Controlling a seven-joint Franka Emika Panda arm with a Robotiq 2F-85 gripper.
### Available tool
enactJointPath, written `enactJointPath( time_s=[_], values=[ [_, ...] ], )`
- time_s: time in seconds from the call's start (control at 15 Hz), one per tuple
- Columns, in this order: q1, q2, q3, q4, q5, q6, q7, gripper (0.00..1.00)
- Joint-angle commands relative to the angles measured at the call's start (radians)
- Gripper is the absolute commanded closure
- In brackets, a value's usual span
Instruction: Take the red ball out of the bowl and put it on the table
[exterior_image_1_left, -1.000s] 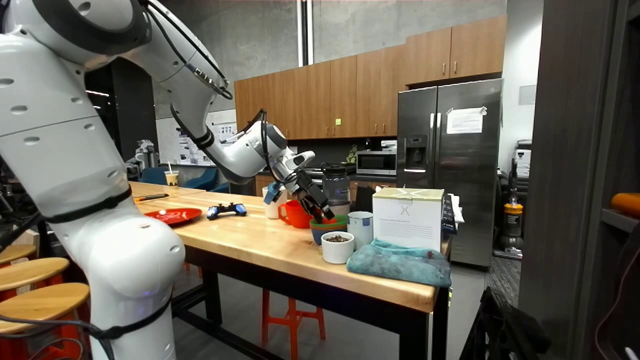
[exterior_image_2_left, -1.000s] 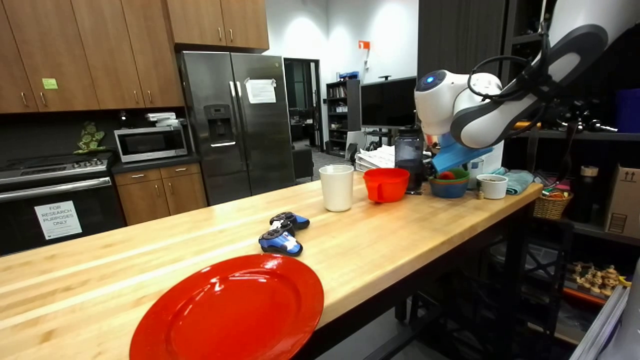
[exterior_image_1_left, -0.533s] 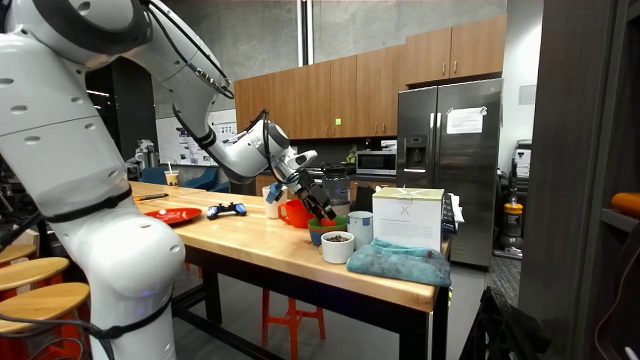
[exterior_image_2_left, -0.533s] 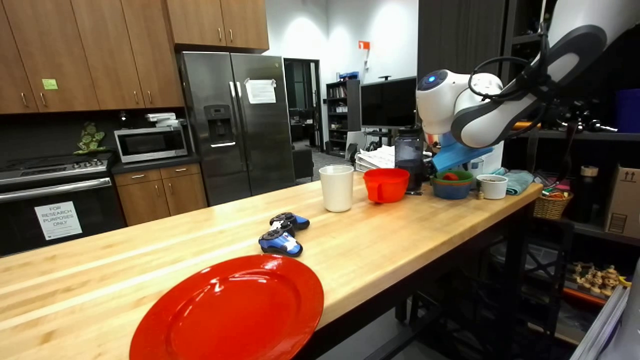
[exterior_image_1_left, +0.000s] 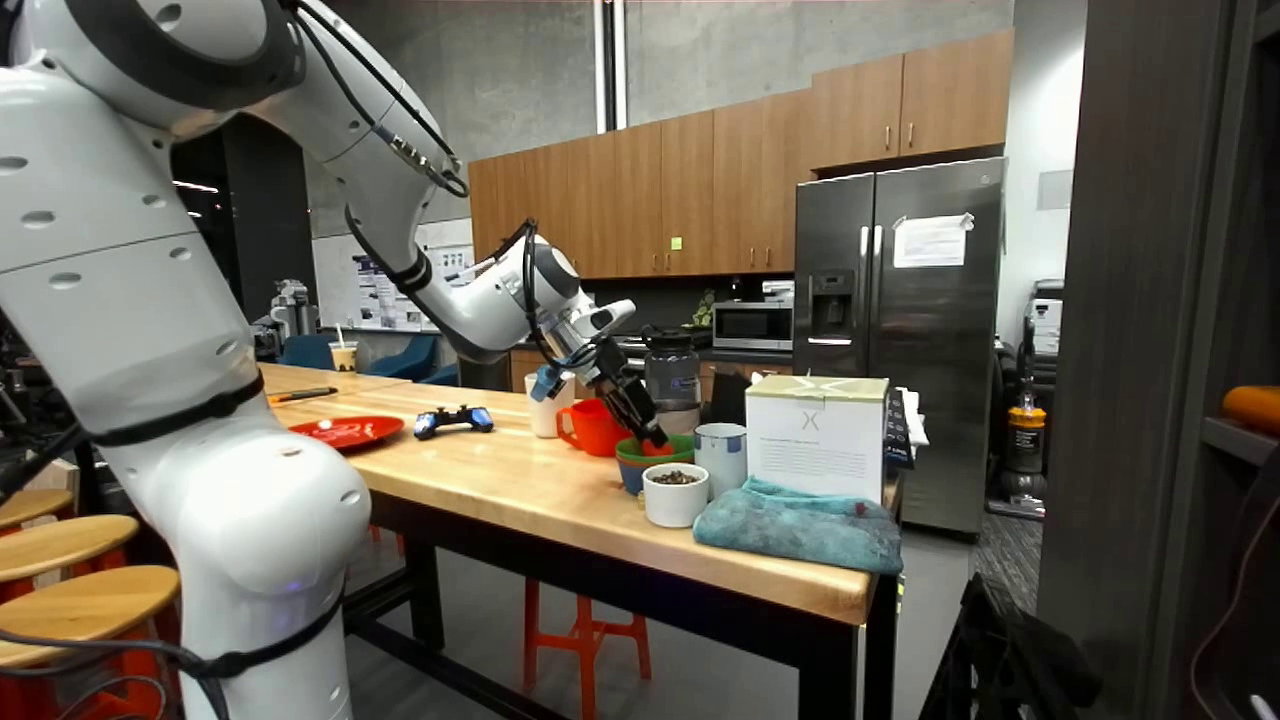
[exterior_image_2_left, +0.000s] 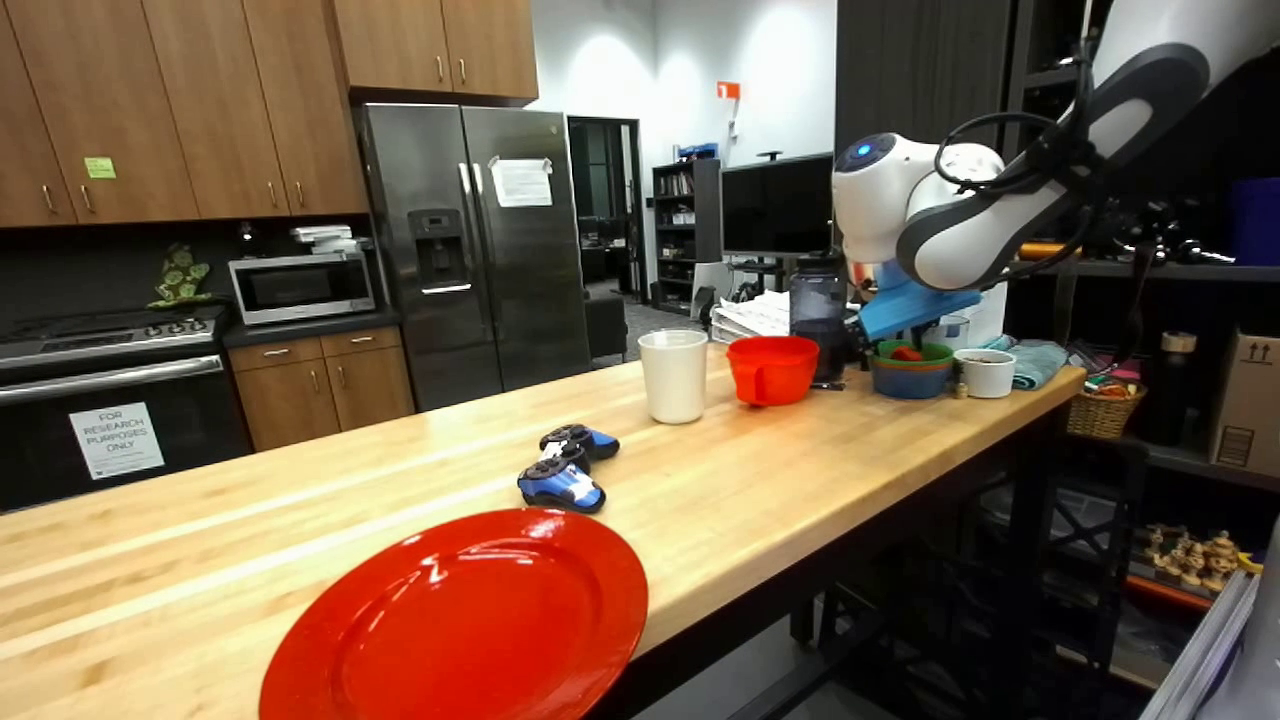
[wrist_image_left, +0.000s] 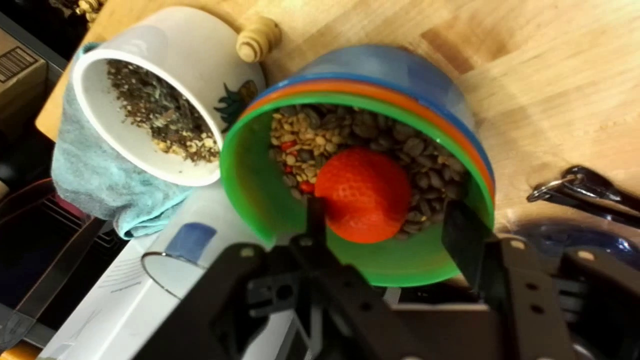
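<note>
Red and dimpled, the ball (wrist_image_left: 364, 195) lies in the green bowl (wrist_image_left: 257, 180) at the centre of the wrist frame, bedded on dark beans (wrist_image_left: 365, 122) and pale grains (wrist_image_left: 320, 135); round that bowl run the rims of an orange bowl (wrist_image_left: 345, 86) and a blue bowl (wrist_image_left: 400, 65), nested. The gripper (wrist_image_left: 384, 212) has its jaws parted to either side of the ball — one at its left edge, where contact cannot be told, the other off to the right with a gap — so nothing looks held. I'd judge the reach nearly done; closing on the ball, lifting it over the rim and setting it down on the wooden table (exterior_image_2_left: 760, 480) are left. Only the wrist view shows what fills the green bowl, and the pineapple motif (wrist_image_left: 231, 106) on the white ramekin (wrist_image_left: 200, 60) at upper left. In both exterior views the ball is just a small red patch inside the rim. An exterior view gives what the wrist frame lacks: the red dinner plate (exterior_image_2_left: 455, 620) at the bottom, the game controller (exterior_image_2_left: 562, 485) above it, the red mug (exterior_image_2_left: 772, 370) right of centre, and a blue panel (exterior_image_2_left: 915, 308) covering part of the gripper.
</note>
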Motion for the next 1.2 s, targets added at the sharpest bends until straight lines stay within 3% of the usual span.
enactJointPath(
  time_s=[0.0, 0.13, 0.73, 1.13],
  values=[
    [-0.001, 0.015, -0.013, -0.007, 0.024, 0.009, 0.002, 0.70],
    [-0.005, 0.016, -0.014, -0.007, 0.025, 0.009, 0.003, 0.83],
    [-0.016, -0.012, -0.010, 0.022, -0.007, -0.048, -0.025, 0.83],
    [-0.012, -0.031, -0.008, 0.095, -0.112, -0.102, -0.031, 0.83]
  ],
)
